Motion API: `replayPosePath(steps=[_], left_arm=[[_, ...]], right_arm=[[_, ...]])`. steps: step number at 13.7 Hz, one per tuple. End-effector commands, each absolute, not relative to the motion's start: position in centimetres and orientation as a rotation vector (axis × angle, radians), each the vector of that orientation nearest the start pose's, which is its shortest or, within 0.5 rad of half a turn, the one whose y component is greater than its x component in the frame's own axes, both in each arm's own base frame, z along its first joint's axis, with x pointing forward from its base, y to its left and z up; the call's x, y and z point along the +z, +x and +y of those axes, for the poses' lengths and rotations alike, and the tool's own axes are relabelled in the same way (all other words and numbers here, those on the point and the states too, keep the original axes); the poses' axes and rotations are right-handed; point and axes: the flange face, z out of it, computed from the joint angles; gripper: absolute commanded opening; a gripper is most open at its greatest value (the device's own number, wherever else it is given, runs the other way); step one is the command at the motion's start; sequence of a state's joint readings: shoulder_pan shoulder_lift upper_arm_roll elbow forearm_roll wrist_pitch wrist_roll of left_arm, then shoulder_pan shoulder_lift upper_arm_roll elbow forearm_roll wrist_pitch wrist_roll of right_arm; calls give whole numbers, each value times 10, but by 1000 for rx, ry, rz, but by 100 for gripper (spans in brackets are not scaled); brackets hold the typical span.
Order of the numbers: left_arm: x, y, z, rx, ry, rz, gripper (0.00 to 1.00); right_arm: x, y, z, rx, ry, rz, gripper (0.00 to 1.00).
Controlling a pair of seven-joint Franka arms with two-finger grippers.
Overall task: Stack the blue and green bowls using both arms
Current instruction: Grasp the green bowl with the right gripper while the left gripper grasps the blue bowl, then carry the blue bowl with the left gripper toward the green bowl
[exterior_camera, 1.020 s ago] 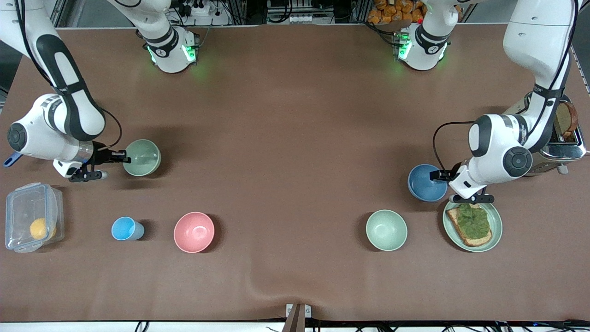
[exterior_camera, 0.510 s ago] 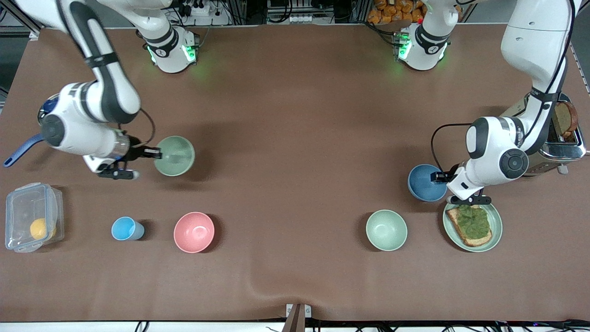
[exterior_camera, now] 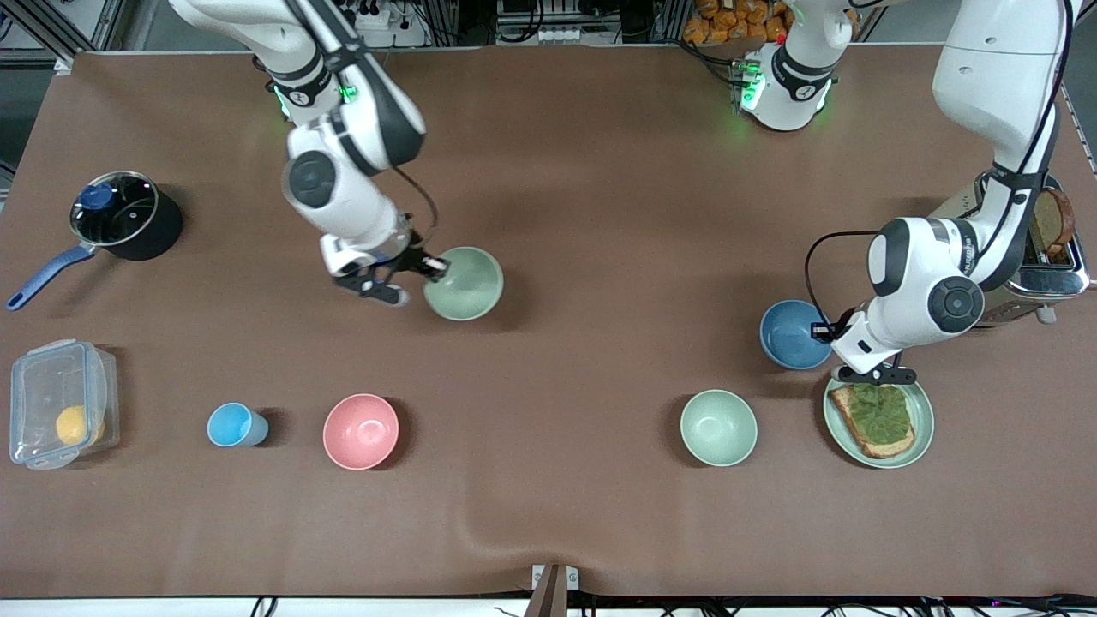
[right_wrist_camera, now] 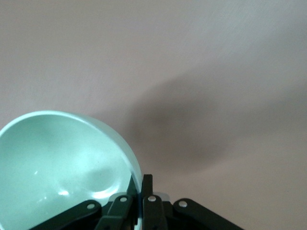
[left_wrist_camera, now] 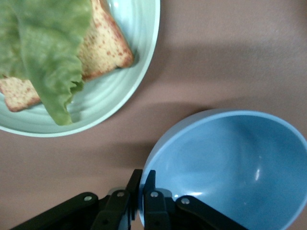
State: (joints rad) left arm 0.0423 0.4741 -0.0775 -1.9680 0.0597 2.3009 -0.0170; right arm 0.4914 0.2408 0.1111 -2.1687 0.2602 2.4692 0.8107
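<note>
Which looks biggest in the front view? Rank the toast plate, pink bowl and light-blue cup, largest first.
1. Toast plate, clearly the widest.
2. Pink bowl.
3. Light-blue cup, the smallest.
All three sit about equally near the front camera, so the ranking should hold.

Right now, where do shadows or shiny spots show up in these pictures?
Front view: soft shadows beside each bowl and under both arms. Right wrist view: a broad dark shadow on the table beside the green bowl, with small glints inside it. Left wrist view: a faint glint inside the blue bowl.
</note>
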Motion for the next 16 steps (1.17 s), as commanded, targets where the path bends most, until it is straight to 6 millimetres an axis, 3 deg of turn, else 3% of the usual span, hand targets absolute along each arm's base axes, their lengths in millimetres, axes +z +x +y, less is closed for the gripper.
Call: replayPosePath(steps=[1, 3, 8, 10, 13, 14, 15, 16], left_arm=[[241, 607, -16, 167, -3105, 95, 0], [266, 613, -18, 158, -3113, 63, 0], [328, 632, -40, 263, -3225, -107, 0], [346, 625, -72, 278, -3247, -230, 0], [352, 619, -123, 318, -3295, -390, 0], [353, 615, -142, 334, -3296, -430, 0], [354, 609, -165, 348, -3288, -494, 0], [353, 603, -190, 342, -3282, -551, 0]], right_arm=[[278, 457, 356, 125, -2851, 704, 0], [275, 436, 382, 135, -2851, 736, 0], [224, 404, 430, 48, -2783, 806, 0], [215, 396, 437, 44, -2775, 816, 0], [208, 395, 438, 42, -2778, 820, 0], [208, 399, 435, 43, -2776, 833, 21], [209, 404, 431, 46, -2763, 860, 99], [213, 413, 428, 48, -2748, 892, 100]])
